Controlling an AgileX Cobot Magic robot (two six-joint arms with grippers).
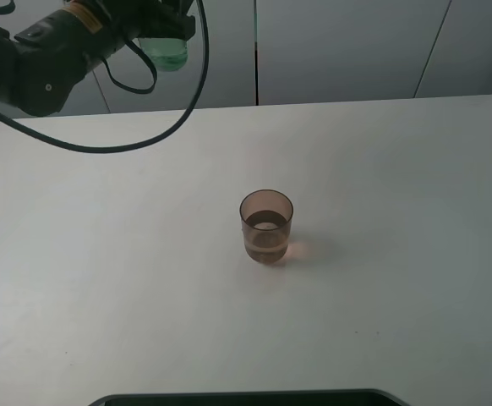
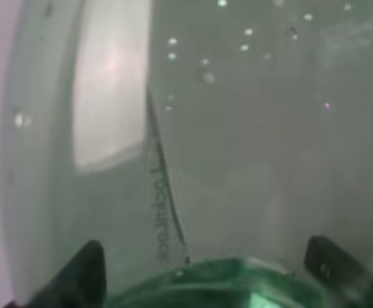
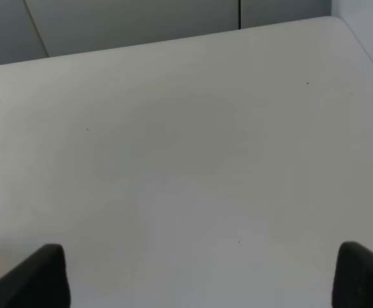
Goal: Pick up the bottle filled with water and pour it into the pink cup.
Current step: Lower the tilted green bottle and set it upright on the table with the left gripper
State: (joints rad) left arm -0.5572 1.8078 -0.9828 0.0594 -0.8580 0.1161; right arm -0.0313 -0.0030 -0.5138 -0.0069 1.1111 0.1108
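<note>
Bottle (image 1: 168, 52), green-tinted and see-through, is held high at the far left above the tabletop (image 1: 102, 279) by the left tool (image 2: 206, 273), whose jaws are closed on it. In the left wrist view its droplet-speckled wall fills almost everything between the two dark fingers (image 2: 84, 276). The pink cup (image 1: 266, 227) stands upright near the middle of the white tabletop, well apart from the bottle, with some water in its lower part. A black cable (image 1: 144, 135) loops below the left arm. The right tool (image 3: 202, 276) hangs over the tabletop, jaws spread wide apart.
</note>
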